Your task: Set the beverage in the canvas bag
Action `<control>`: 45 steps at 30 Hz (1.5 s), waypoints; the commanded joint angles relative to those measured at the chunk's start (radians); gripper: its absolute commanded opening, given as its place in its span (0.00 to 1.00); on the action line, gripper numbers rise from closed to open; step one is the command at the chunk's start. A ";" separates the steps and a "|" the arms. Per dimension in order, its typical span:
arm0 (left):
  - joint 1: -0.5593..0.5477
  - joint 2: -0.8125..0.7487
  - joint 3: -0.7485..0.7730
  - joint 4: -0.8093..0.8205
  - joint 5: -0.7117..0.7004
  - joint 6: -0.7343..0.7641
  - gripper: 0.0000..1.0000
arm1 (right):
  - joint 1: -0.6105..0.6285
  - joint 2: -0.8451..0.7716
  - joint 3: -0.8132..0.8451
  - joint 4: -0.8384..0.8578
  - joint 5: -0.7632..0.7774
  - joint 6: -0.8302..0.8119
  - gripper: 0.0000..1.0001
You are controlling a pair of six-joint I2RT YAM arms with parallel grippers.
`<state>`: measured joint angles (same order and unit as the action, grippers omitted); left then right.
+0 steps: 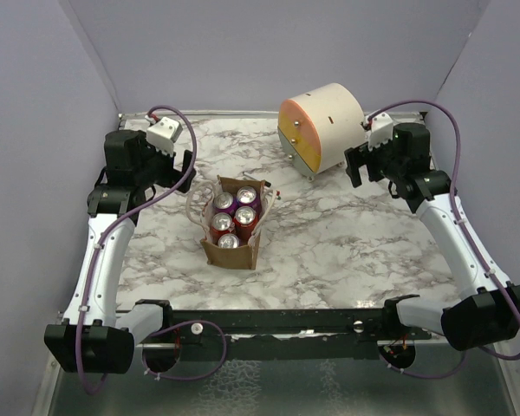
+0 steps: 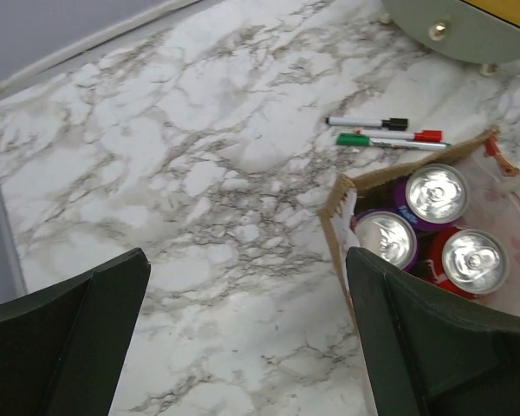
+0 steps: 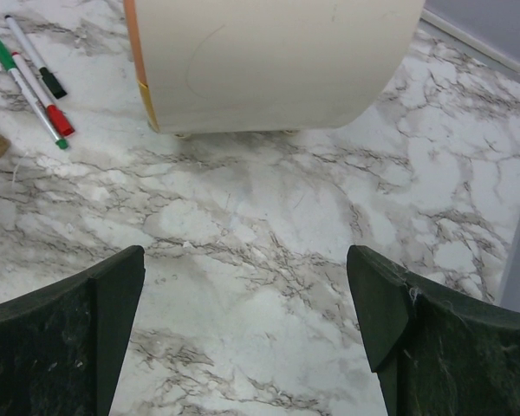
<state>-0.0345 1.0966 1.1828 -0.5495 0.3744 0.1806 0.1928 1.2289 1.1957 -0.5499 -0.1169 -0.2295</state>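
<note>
The small tan-brown canvas bag [image 1: 230,251] stands upright left of the table's middle, with thin white loop handles. Several purple and red drink cans [image 1: 235,214] stand inside it, tops up. The left wrist view shows the bag's corner [image 2: 336,201] and three can tops [image 2: 436,192]. My left gripper [image 1: 185,173] is open and empty, raised left of the bag. My right gripper [image 1: 357,165] is open and empty, raised at the back right beside the drum. No can shows outside the bag.
A large cream-and-orange drum [image 1: 322,127] lies on its side at the back. Black, red and green markers [image 2: 383,132] lie on the marble behind the bag, also in the right wrist view [image 3: 35,80]. Purple walls enclose the table.
</note>
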 commanded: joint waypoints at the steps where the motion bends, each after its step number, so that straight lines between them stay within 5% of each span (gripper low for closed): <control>1: 0.004 -0.010 0.045 0.111 -0.200 0.023 0.99 | -0.031 -0.008 0.018 0.044 0.080 0.018 0.99; 13: 0.015 -0.032 -0.031 0.314 -0.234 -0.084 0.99 | -0.050 -0.210 -0.153 0.237 0.146 0.024 1.00; 29: 0.031 -0.155 -0.072 0.320 -0.255 -0.149 0.99 | -0.061 -0.312 -0.105 0.159 0.137 0.015 0.99; 45: 0.031 -0.291 -0.162 0.287 -0.226 -0.113 0.99 | -0.061 -0.550 -0.230 0.118 0.101 0.000 0.99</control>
<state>-0.0086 0.8520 1.0443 -0.2649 0.1585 0.0704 0.1360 0.7406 0.9932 -0.4107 0.0055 -0.2176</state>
